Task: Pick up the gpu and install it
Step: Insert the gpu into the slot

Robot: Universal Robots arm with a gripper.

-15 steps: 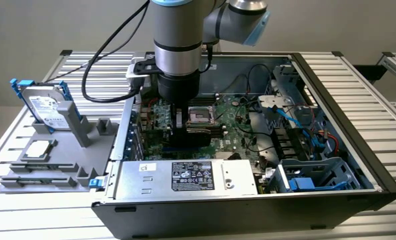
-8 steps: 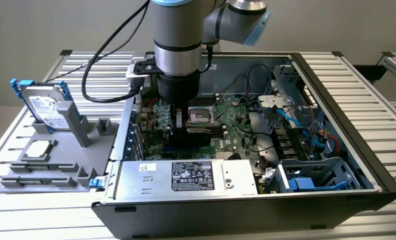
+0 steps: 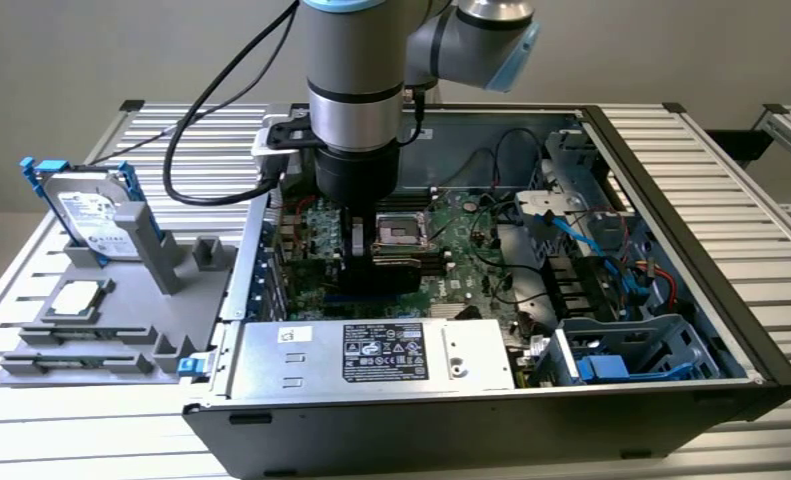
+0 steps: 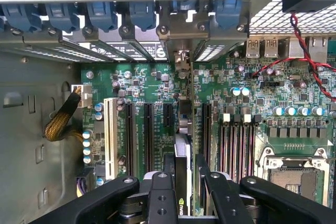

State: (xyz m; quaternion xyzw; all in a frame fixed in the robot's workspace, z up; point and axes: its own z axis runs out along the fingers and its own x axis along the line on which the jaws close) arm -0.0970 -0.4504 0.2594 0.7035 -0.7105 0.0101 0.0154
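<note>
The arm reaches down into the open computer case (image 3: 715, 330), which lies on its side on the slatted surface (image 3: 715, 160). In the exterior view the gripper (image 3: 358, 262) is low over the motherboard (image 3: 462, 250), just beside the processor socket (image 3: 403, 232), and what it carries shows only as a dark shape beneath it. The wrist view shows more: the two black fingers (image 4: 160, 195) stand partly closed on the gpu (image 4: 183, 174), a thin card seen edge-on and upright between them, its far end running toward the silver bracket (image 4: 181, 61) at the case's rear wall. The card appears to sit in line with a black expansion slot (image 4: 148, 135), though whether it is fully seated cannot be told from this angle. The wrist view also shows a white slot (image 4: 109, 137) and the memory slots (image 4: 237, 145) either side. The exterior view alone takes in the grey parts holder (image 3: 115, 320) near the surface's edge at the exterior view's left, with a hard drive (image 3: 86, 215) standing in it, and the power supply (image 3: 368, 355) along the case's near wall.
</note>
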